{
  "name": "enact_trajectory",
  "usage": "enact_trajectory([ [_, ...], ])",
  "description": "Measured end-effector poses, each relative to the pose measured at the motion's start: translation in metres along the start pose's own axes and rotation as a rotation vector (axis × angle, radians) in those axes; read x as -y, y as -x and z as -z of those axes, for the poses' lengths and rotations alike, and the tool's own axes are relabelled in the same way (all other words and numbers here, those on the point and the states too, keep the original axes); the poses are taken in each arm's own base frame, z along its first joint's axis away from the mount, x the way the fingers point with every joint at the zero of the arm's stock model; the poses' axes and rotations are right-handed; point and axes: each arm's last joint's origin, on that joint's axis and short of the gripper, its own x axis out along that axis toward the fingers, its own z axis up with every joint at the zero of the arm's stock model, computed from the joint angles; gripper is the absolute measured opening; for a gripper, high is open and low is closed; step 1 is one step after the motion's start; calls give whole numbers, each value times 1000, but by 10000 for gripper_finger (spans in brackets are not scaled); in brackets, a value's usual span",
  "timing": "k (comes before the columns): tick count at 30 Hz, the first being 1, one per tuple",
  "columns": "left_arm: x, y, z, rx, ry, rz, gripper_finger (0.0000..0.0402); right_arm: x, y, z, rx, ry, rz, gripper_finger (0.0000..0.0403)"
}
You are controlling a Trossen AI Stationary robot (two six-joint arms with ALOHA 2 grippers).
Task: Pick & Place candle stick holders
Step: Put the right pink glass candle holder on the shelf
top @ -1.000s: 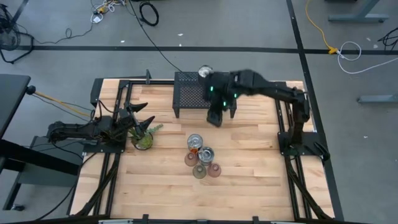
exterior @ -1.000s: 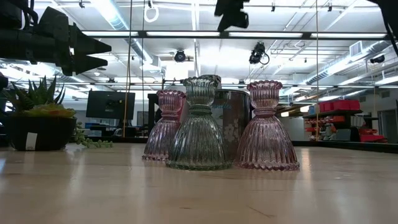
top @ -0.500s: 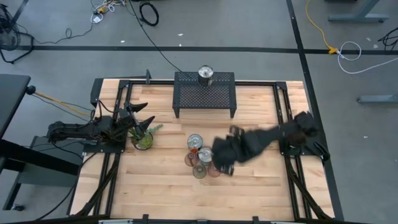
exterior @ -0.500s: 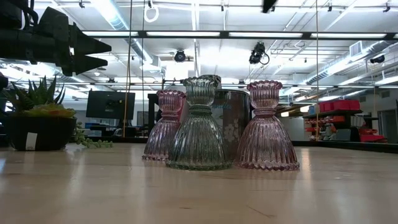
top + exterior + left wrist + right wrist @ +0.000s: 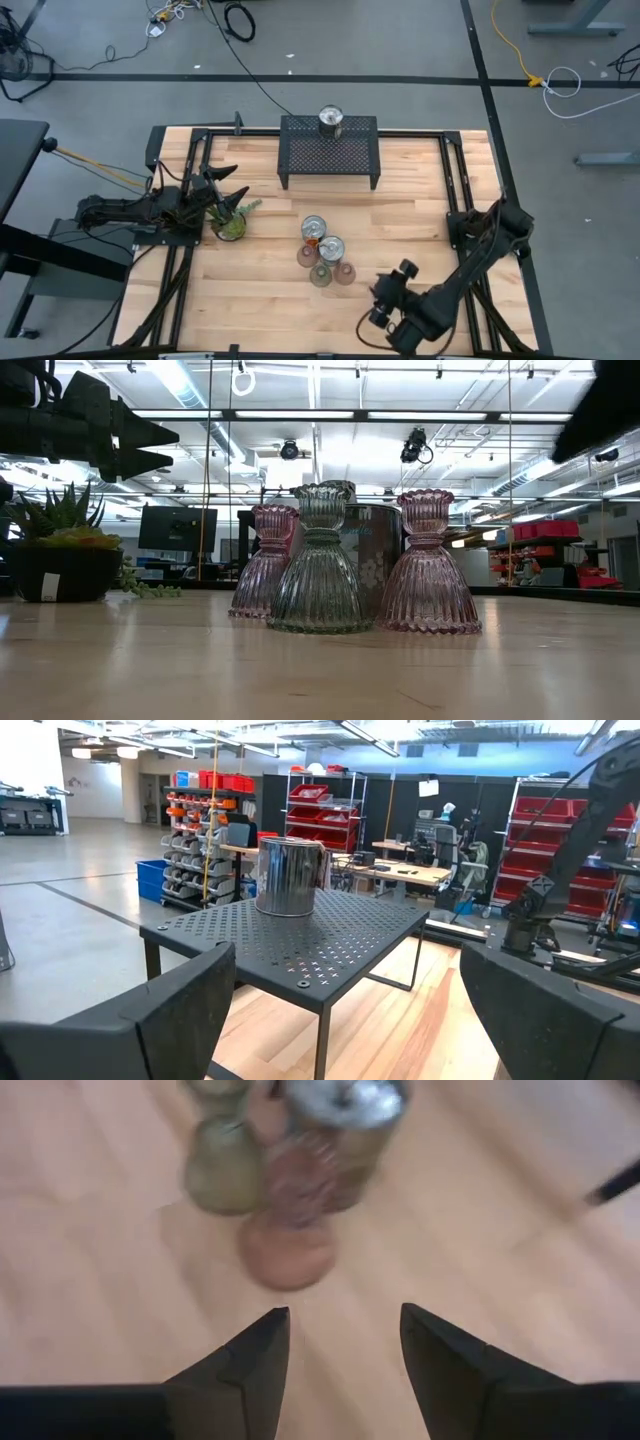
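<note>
A: How are the fingers of the right gripper (image 5: 340,1345) set?

B: They are parted, with bare wood seen between them, and nothing is held. The gripper (image 5: 385,300) is hung over the near part of the table (image 5: 400,220), just right of the cluster of holders.

A: And the left gripper (image 5: 222,185)?

B: Its fingers are spread wide and empty. It is parked at the table's left side, beside the potted plant (image 5: 232,222).

A: Where are the candle stick holders found?

B: Five are grouped at the table's middle. Two silver tins (image 5: 314,228) (image 5: 331,247) are set touching, and three glass holders are placed close before them: a pink one (image 5: 270,565), an olive one (image 5: 320,565) and another pink one (image 5: 428,570). In the right wrist view the pink glass (image 5: 290,1250) is seen nearest the fingers.

A: And the sixth?

B: A silver tin (image 5: 287,875) is stood upright on the black mesh stand (image 5: 330,150) at the far edge.
</note>
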Motion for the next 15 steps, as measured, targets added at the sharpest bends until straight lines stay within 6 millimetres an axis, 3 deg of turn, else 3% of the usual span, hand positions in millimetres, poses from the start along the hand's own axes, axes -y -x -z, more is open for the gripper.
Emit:
enact_trajectory([
  [8, 0, 0, 0, 0, 1, 0, 385, -7, -43, 40, 165, -90, -232, 192],
  [15, 0, 0, 0, 0, 0, 0, 385, 9, -65, 47, 266, -125, -173, 192],
])
